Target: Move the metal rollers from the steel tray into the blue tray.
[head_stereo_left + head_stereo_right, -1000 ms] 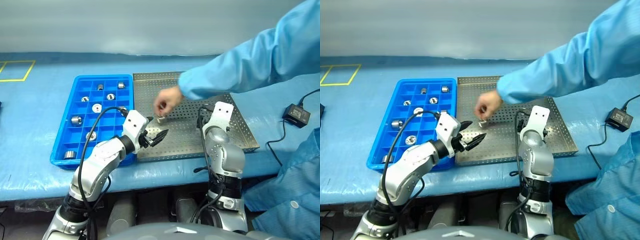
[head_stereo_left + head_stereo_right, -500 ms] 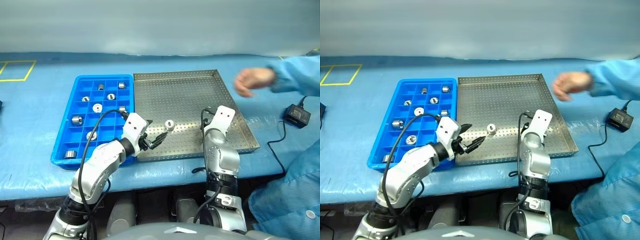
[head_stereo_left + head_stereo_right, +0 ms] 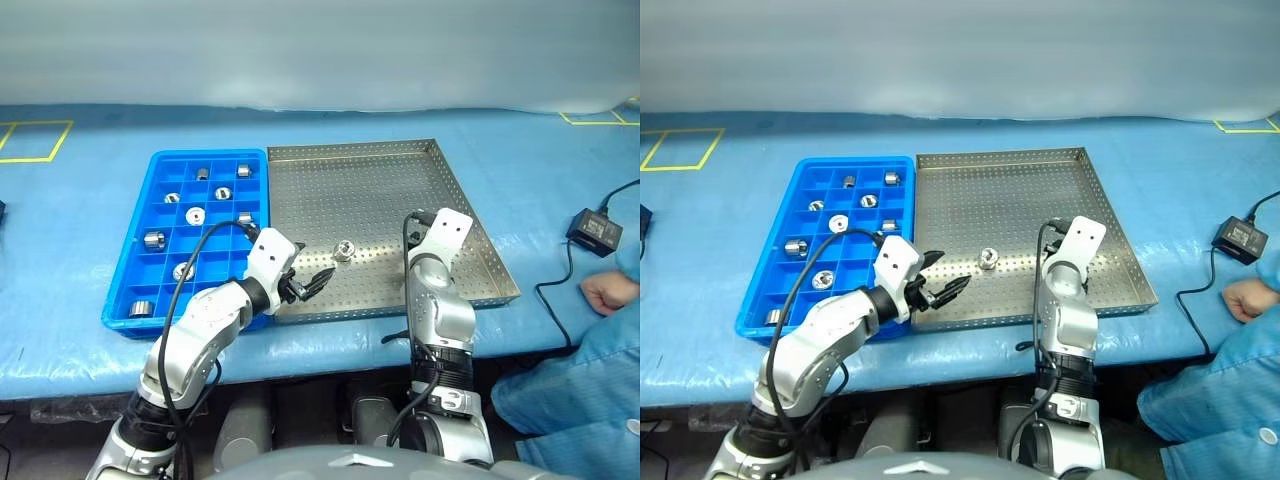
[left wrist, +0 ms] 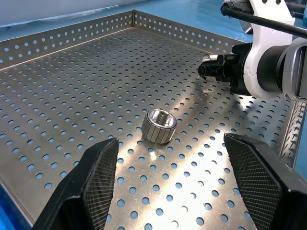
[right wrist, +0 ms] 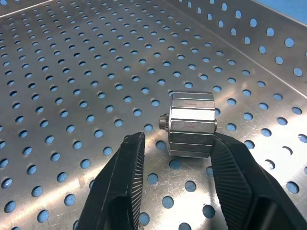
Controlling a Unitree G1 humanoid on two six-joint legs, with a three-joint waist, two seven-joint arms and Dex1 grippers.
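Note:
The steel tray (image 3: 400, 190) lies right of the blue tray (image 3: 125, 270), which holds several metal rollers (image 3: 195, 215) in its compartments. One roller (image 3: 344, 249) stands on the steel tray just ahead of my left gripper (image 3: 305, 283), which is open over the tray's near left corner; the left wrist view shows this roller (image 4: 159, 126) beyond the spread fingers. My right gripper (image 5: 177, 136) hangs low over the tray's right part. Its fingers straddle a second roller (image 5: 191, 124) lying on its side. One finger touches it and a small gap shows at the other.
A black power adapter (image 3: 595, 232) with its cable lies on the blue table cover right of the steel tray. A person in a blue coat stands at the right edge, hand (image 3: 605, 293) resting near the table's front. Yellow tape (image 3: 30, 140) marks the far left.
The person's hand set a roller down in the steel tray and drew back to the right. My right gripper's fingers have narrowed around the other roller. The left arm stayed put.

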